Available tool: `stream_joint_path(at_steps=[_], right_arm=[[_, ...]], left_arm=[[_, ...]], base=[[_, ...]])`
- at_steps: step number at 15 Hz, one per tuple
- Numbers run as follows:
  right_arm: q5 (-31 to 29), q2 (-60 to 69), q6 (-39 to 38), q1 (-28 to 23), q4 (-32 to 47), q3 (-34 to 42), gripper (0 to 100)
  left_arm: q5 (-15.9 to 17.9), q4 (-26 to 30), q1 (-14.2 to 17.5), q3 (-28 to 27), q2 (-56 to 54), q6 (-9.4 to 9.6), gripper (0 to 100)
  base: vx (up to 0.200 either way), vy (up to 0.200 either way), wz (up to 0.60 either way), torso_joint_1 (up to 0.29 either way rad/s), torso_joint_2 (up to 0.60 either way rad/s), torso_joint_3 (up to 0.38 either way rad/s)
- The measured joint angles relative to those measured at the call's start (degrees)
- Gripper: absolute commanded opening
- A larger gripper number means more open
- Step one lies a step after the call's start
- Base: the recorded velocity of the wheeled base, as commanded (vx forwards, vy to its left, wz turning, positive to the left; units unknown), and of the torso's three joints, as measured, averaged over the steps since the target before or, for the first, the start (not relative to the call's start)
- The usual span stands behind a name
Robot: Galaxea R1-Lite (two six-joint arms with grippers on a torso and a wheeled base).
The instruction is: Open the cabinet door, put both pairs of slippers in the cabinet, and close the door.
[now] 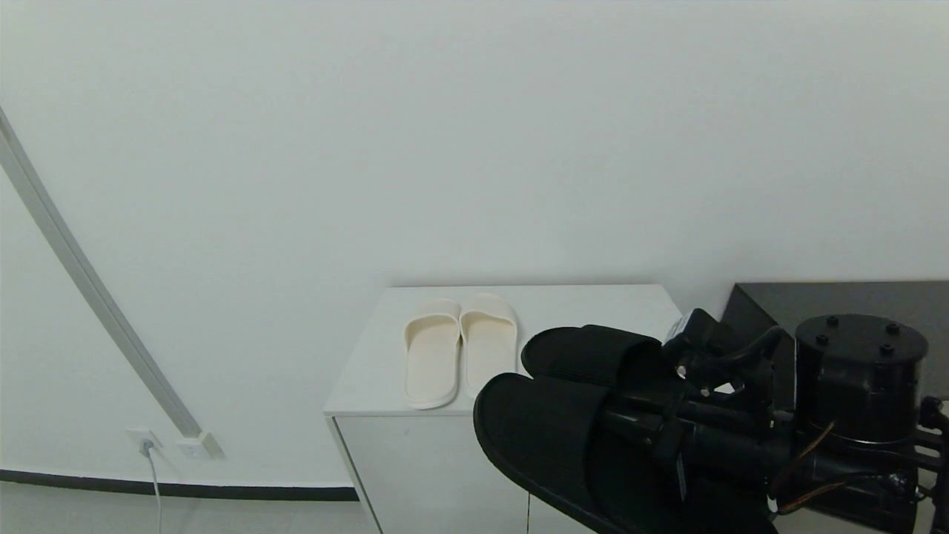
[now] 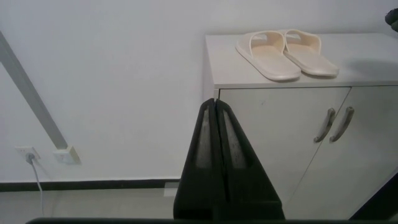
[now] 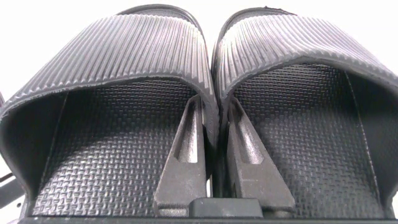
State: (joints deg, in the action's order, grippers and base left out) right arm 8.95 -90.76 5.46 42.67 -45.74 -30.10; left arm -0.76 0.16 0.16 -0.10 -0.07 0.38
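Observation:
A pair of black slippers (image 1: 563, 415) hangs in the air in front of the white cabinet's (image 1: 593, 304) right front corner. My right gripper (image 1: 637, 423) is shut on them, its fingers (image 3: 186, 155) pinching the two inner side walls of the black slippers (image 3: 149, 68) together. A pair of cream slippers (image 1: 460, 348) lies side by side on the cabinet top, left of the black pair. Both cabinet doors (image 2: 273, 130) are closed, with two curved handles (image 2: 333, 124) at the middle seam. My left gripper (image 2: 215, 106) is shut and empty, low and to the left of the cabinet front.
A white wall stands behind the cabinet. A slanted grey conduit (image 1: 81, 274) runs down it to a wall socket with a cable (image 1: 144, 441). A dark surface (image 1: 852, 297) adjoins the cabinet on the right. Open floor lies left of the cabinet.

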Motion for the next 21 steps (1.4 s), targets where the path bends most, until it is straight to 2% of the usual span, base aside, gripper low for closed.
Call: stream_joint_path(at_steps=[8,13,21], right_arm=[[0.05,-0.85,-0.22,-0.56,-0.07,0.2,0],[1.04,-2.05,-0.32,-3.61,-0.54,0.28,0],[1.04,-2.13,-0.02,-3.58,-0.46,0.83,0]], left_arm=[[0.0,0.0,-0.02,0.0,0.0,0.16,0],[-0.02,0.0,-0.02,0.05,0.0,0.16,0],[0.0,0.02,-0.02,0.0,0.0,-0.02,0]], base=[[-0.2,0.0,0.0,0.0,0.0,-0.001],[0.0,0.0,0.0,0.0,0.0,0.0],[0.0,0.0,0.0,0.0,0.0,0.0]])
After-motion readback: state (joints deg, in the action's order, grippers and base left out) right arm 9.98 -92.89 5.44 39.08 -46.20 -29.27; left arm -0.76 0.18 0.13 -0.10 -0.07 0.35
